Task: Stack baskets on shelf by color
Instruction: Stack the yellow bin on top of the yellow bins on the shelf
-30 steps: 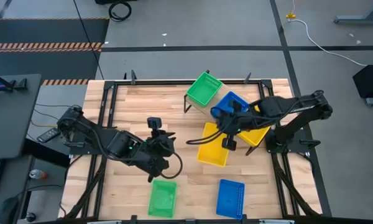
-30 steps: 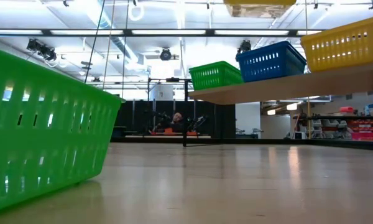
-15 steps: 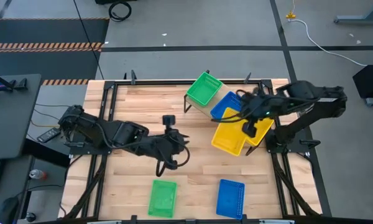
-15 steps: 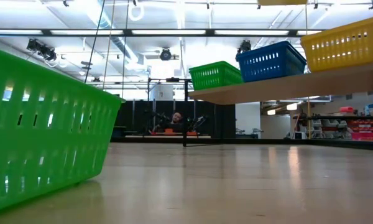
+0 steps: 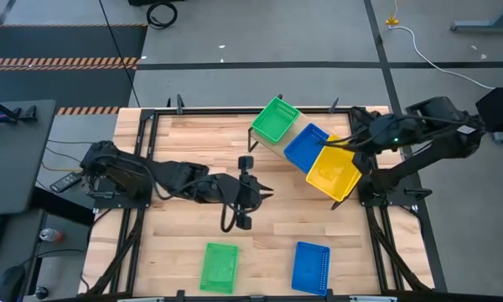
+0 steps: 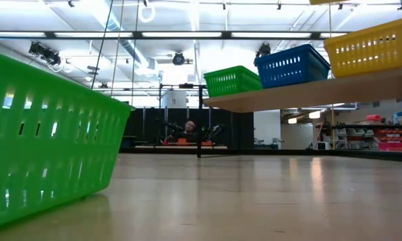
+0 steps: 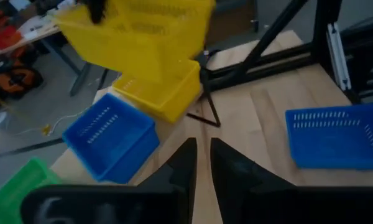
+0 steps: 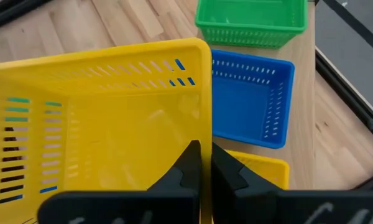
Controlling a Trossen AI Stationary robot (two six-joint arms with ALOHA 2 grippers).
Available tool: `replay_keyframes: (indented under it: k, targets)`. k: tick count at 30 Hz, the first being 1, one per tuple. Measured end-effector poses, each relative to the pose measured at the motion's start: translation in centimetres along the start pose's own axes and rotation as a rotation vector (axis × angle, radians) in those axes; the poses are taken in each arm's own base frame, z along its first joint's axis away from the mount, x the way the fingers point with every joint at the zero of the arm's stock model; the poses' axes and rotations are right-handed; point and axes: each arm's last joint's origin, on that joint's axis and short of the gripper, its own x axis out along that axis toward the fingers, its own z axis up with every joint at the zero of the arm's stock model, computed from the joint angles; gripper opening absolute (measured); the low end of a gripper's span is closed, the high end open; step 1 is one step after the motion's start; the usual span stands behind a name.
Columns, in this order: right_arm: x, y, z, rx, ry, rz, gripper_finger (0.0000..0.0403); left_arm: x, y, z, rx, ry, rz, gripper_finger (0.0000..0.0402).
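Your yellow basket (image 5: 332, 170) hangs tilted over the right end of the shelf (image 6: 308, 92), above another yellow basket (image 7: 165, 93), with its rim pinched in the right tool (image 8: 204, 163). A blue basket (image 5: 304, 144) and a green basket (image 5: 274, 119) sit further left on the shelf. The left tool (image 5: 243, 223) hovers mid-surface, fingers narrow and empty, while a green basket (image 5: 219, 267) and a blue basket (image 5: 310, 267) lie near you on the surface (image 5: 184, 143).

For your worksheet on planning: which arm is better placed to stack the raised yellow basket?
The right. Its hand already grips the raised yellow basket above the shelf's yellow basket. The left hand is empty, mid-table.
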Motion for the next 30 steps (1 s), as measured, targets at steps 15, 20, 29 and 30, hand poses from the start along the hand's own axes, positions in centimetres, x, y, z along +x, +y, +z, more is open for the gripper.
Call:
replay_keyframes:
  k: [15, 20, 29, 30]
  targets:
    - [-0.8, -0.7, -0.4, 0.009, -0.025, 0.016, 0.0016, 3.8, 0.6, -4.7, -0.054, -0.105, -0.114, 0.0042]
    - [-0.8, -0.7, -0.4, 0.008, -0.025, 0.018, 0.0016, 3.9, 0.9, -5.4, -0.056, -0.094, -0.113, 0.0041]
    - [-0.7, -0.6, -0.4, 0.007, -0.023, 0.017, 0.0016, 5.5, 3.2, -7.5, -0.05, -0.194, -0.22, 0.0039]
    - [-0.7, -0.6, -0.4, 0.006, -0.023, 0.017, 0.0016, 5.8, 3.5, -8.0, -0.054, -0.198, -0.229, 0.0039]
